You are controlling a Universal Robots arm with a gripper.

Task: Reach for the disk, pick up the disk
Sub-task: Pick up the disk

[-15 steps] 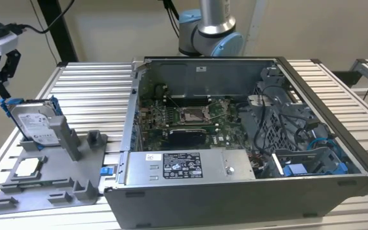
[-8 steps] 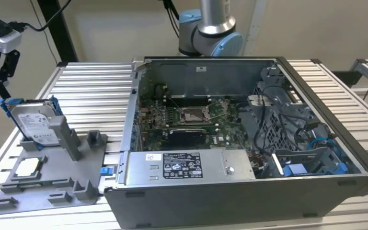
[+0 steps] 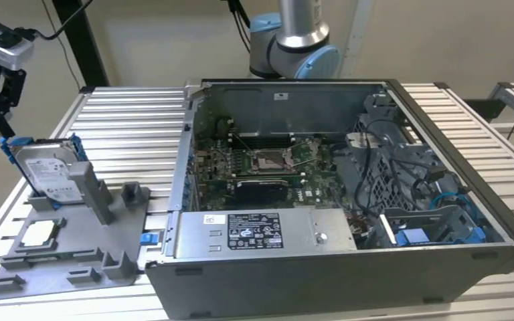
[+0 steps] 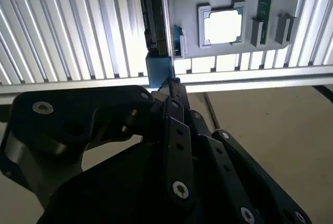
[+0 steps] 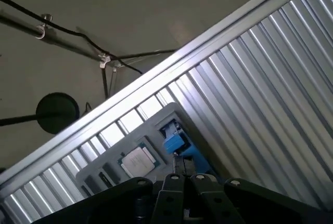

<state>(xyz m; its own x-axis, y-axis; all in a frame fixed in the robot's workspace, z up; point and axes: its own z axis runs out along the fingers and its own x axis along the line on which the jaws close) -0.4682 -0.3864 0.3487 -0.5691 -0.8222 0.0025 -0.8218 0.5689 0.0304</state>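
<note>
**Gripper clamped on the top corner of the upright disk**

The disk [image 3: 50, 167], a flat rectangular silver-grey metal hard drive with a white printed label and a bright blue plastic frame, stands upright on its edge. It sits in a slot of the grey plastic holder tray with upright posts [image 3: 69, 257], at the exterior view's left. The tray rests on the ribbed silver metal table [image 3: 123, 127], just beside the open dark grey metal computer case [image 3: 328, 274].

The black gripper [image 3: 5, 132] hangs directly above the disk. Its tip meets the upper corner of the blue frame on the side away from the case. In the second wrist view the gripper [image 4: 171, 83] shows its jaws drawn close together, pinching the blue corner of the disk [image 4: 158, 72], which is seen edge-on. In the first wrist view the narrowed gripper [image 5: 182, 164] again touches the blue frame of the disk [image 5: 177, 143]. The disk is seated in the tray, not lifted.

The small flat white-silver square chip [image 3: 39, 233] lies in its own recess of the tray, near the disk but apart from it and untouched; both wrist views show it too [image 4: 223, 26] [image 5: 136, 161]. The silver and pale blue base of the robot arm [image 3: 297, 40] rises behind the case.
</note>
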